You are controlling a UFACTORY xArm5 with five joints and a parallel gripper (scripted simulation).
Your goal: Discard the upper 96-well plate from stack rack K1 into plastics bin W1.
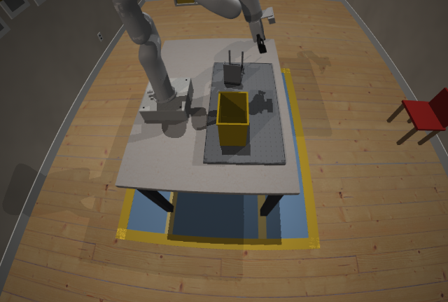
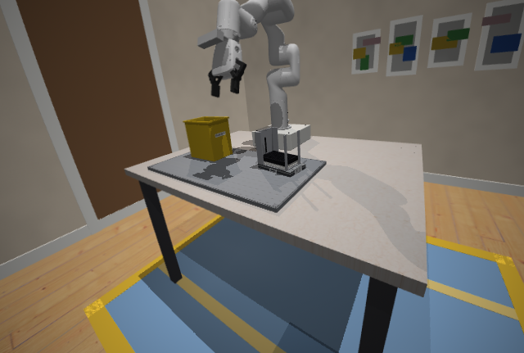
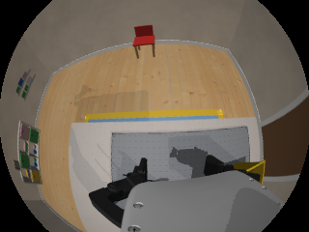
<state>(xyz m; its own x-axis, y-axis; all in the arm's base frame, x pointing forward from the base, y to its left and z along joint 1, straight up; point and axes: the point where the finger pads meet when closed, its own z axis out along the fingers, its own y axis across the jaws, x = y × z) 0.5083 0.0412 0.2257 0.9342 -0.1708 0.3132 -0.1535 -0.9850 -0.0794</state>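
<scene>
The gripper (image 2: 225,79) hangs high with fingers spread wide, holding nothing. The upper 96-well plate (image 2: 277,156) sits in stack rack K1 (image 2: 266,138) toward the table's far edge. Best to centre over it, descending between the posts.

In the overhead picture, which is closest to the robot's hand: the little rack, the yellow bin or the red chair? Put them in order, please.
From the hand, open and empty, above the table's far edge:
1. Stack rack, just in front of it on the grey board.
2. Yellow bin, further along the same board.
3. Red chair, off on the floor to the side.
</scene>
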